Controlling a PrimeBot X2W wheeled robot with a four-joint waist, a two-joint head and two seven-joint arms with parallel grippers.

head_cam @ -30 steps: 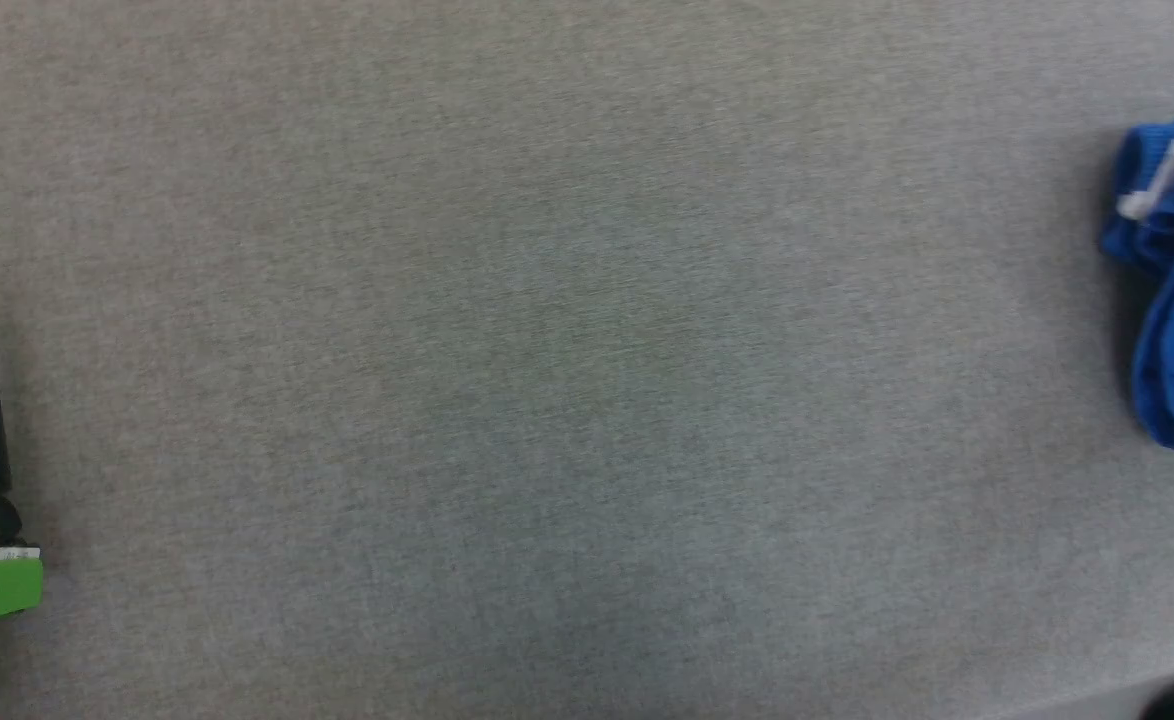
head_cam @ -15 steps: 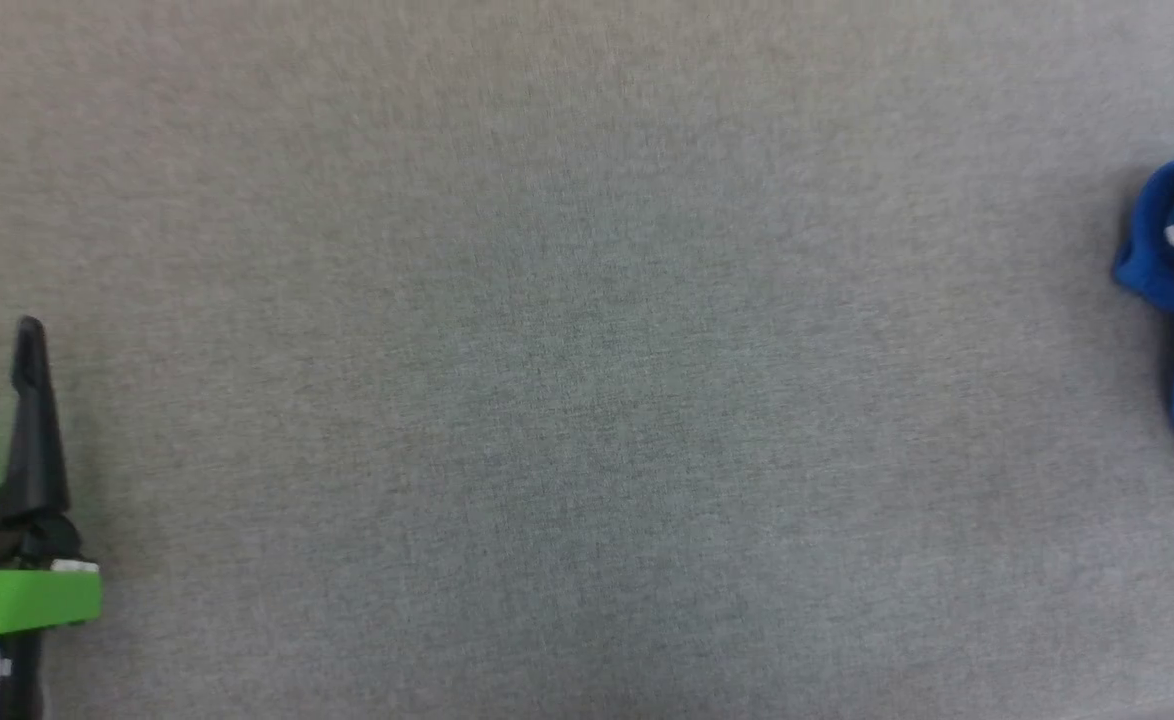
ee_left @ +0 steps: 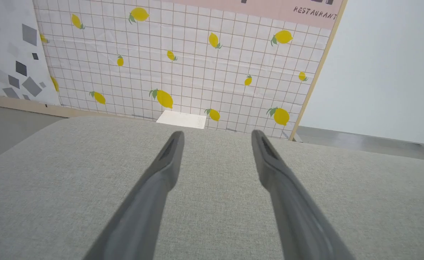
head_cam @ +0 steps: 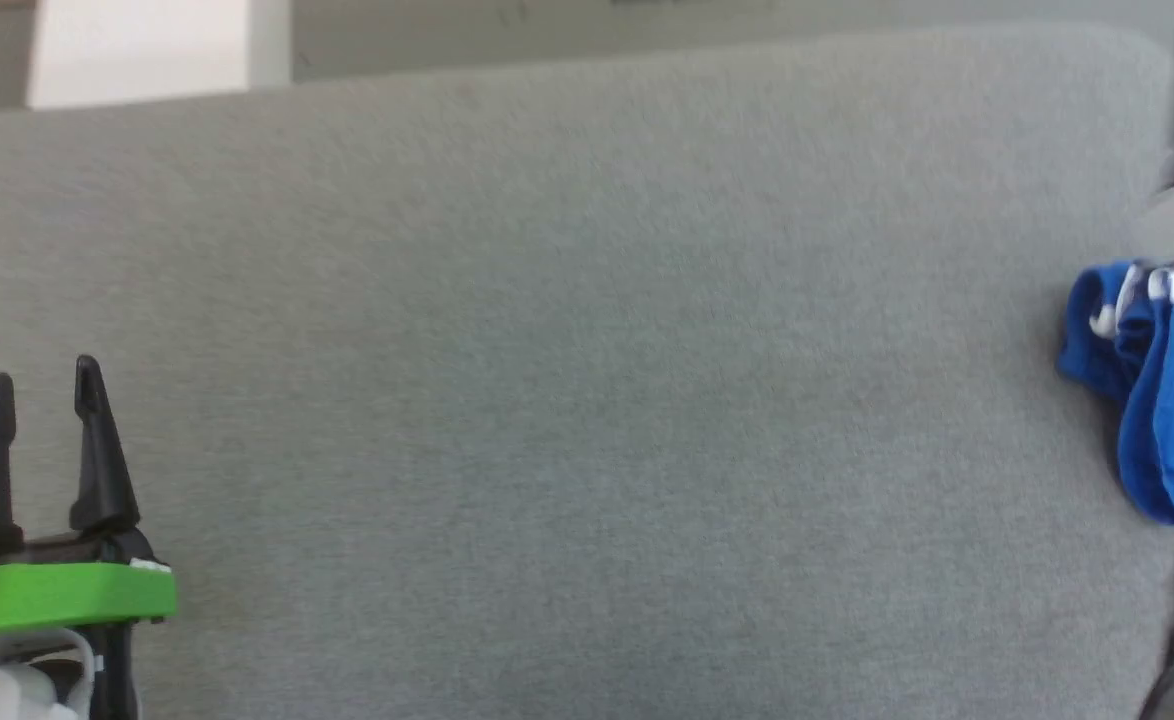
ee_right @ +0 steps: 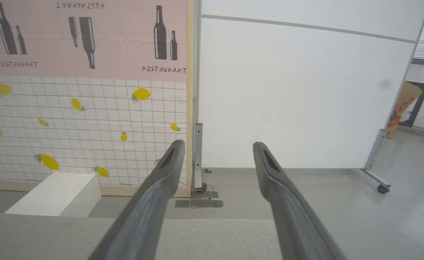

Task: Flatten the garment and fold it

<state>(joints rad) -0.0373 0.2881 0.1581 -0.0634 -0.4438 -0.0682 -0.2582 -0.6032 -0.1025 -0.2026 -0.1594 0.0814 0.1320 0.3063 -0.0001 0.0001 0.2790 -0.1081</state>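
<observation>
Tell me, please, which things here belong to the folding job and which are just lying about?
For the job:
- shorts, bunched up at the robot's far right
- grey surface under them
- left gripper, open
- right gripper, open

Just lying about:
- white block
- lemon-print panel
- white partition
- cardboard piece

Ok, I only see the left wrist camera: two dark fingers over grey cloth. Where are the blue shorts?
Observer: The head view has the bunched royal-blue cloth shorts with white stripes at the right edge of the grey fabric cushion.
Operator: Is the other hand holding them?
Observer: No. The right wrist view shows the right gripper open and empty, facing a white wall panel.
Operator: Is mine close?
Observer: No, in the head view the left gripper sits lower left, far away.
</observation>
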